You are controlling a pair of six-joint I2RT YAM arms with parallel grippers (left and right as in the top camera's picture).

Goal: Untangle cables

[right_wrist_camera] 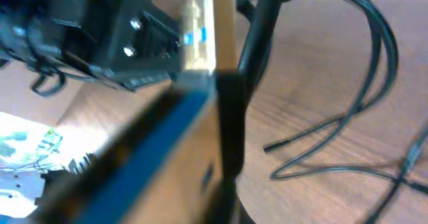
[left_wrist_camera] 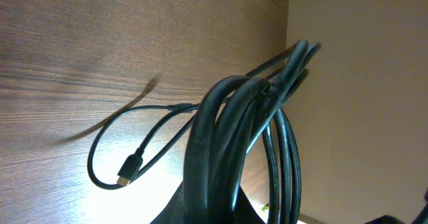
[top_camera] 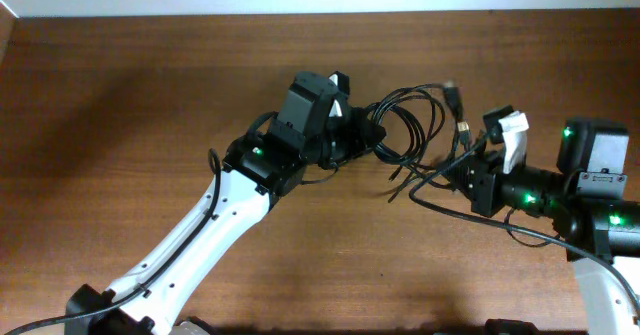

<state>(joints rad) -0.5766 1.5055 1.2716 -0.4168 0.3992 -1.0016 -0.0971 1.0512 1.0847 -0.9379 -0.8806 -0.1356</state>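
Cables [top_camera: 405, 158], glossy black round loops, sit bunched over the wood-grain table [top_camera: 150, 95] between my arms. My left gripper [top_camera: 372, 137] clasps the bundle; for the right gripper [top_camera: 478, 165] I cannot tell.

Your overhead view was sharp and evenly lit, the wooden surface [top_camera: 120, 125] a warm brown with only soft, faint shadows beside the arms. On your left wrist view, white glare washed out the wood near the bottom edge, and the cable bundle [left_wrist_camera: 221, 137] was dark and slightly soft, casting a thin shadow to the left. Your right wrist view was the poorest: the cable plug nearest the lens was smeared and out of focus, while the loose cables [right_wrist_camera: 393, 53] behind were fairly clear.
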